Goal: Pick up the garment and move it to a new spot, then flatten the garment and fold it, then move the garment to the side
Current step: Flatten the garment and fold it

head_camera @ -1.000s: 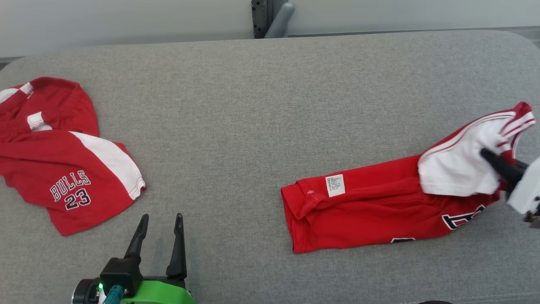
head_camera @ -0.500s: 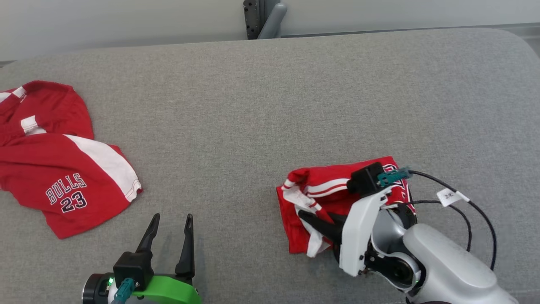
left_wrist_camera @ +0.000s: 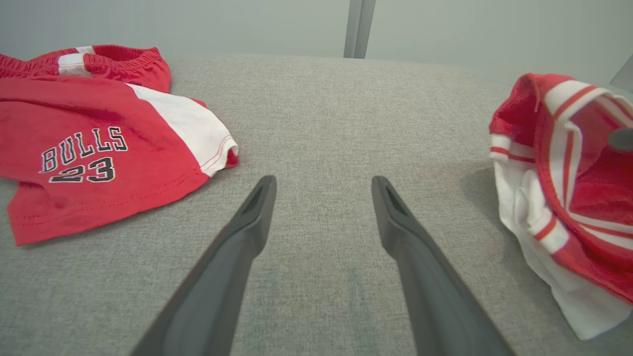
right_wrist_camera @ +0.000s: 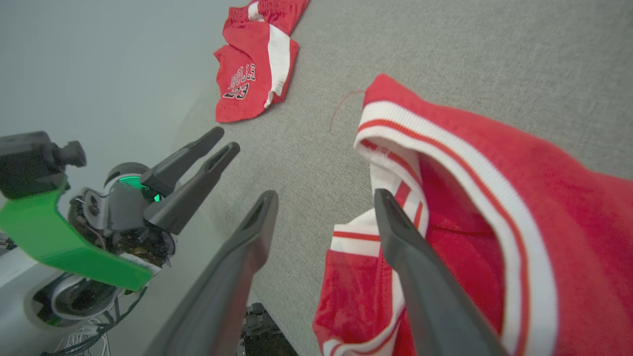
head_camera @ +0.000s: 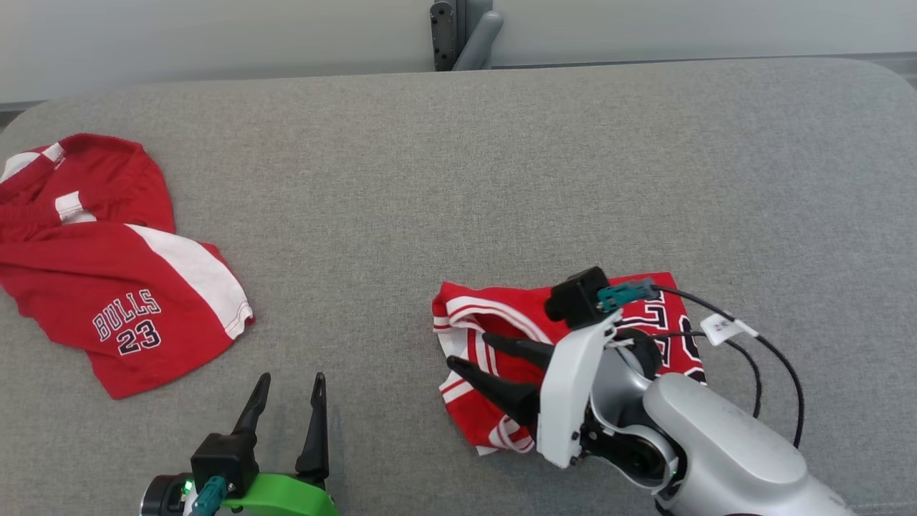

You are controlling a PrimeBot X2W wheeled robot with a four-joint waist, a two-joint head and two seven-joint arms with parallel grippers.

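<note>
The garment (head_camera: 494, 319), a red jersey with white and red striped trim, lies folded into a compact bundle on the grey padded table, right of centre. My right gripper (head_camera: 469, 350) hovers over its left edge, open, fingers pointing left, with nothing between them. In the right wrist view the right gripper (right_wrist_camera: 326, 195) has one finger above the garment (right_wrist_camera: 494, 198) and the other over bare table. My left gripper (head_camera: 292, 378) stands open near the front edge, well left of the jersey. In the left wrist view the left gripper (left_wrist_camera: 324, 182) points at bare table, with the garment (left_wrist_camera: 568, 163) at the right.
Red shorts (head_camera: 107, 287) marked BULLS 23 lie spread at the table's left end, also seen as the shorts (left_wrist_camera: 99, 148) and the shorts (right_wrist_camera: 252, 64). A grey post (head_camera: 466, 32) stands behind the table's (head_camera: 458, 179) far edge. The left gripper (right_wrist_camera: 225, 138) appears beside my right fingers.
My right gripper carried the jersey's white-trimmed end from the far right over onto its left half, then opened and let it go. The left gripper stayed put.
</note>
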